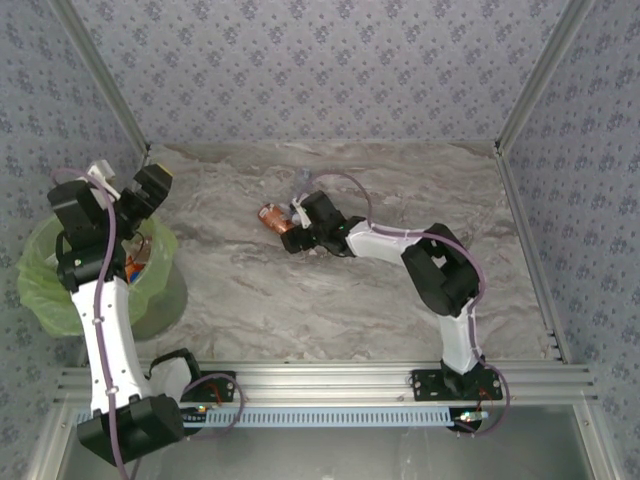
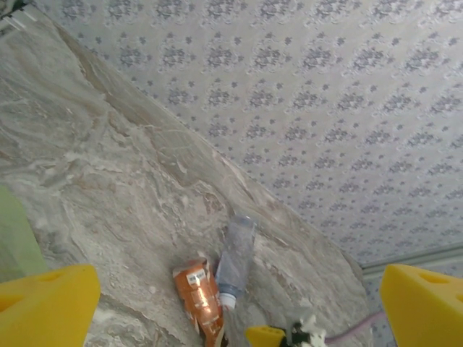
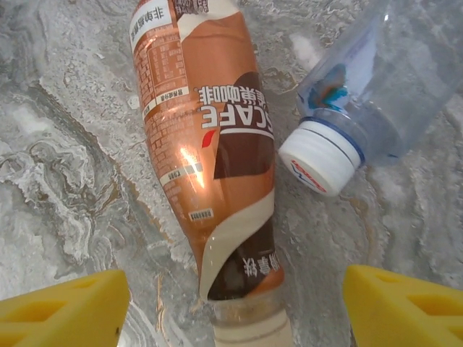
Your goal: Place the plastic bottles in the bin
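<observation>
A brown-labelled coffee bottle (image 3: 210, 144) lies on the marble table, its pale neck pointing toward the right wrist camera. A clear bottle (image 3: 391, 72) with a white cap (image 3: 320, 157) lies just to its right. My right gripper (image 3: 235, 311) is open, its yellow fingers (image 3: 61, 311) on either side of the brown bottle's neck end, apart from it. From above, that gripper (image 1: 297, 238) sits against the brown bottle (image 1: 272, 217). My left gripper (image 1: 125, 190) hangs open and holds nothing above the green-lined bin (image 1: 40, 275). Its wrist view shows both bottles (image 2: 197, 289) far off.
Something orange (image 1: 140, 257) shows inside the bin. Metal frame posts (image 1: 520, 100) and patterned walls close off the table at the back and sides. Bare marble (image 1: 300, 310) lies between the bin and the right arm's base.
</observation>
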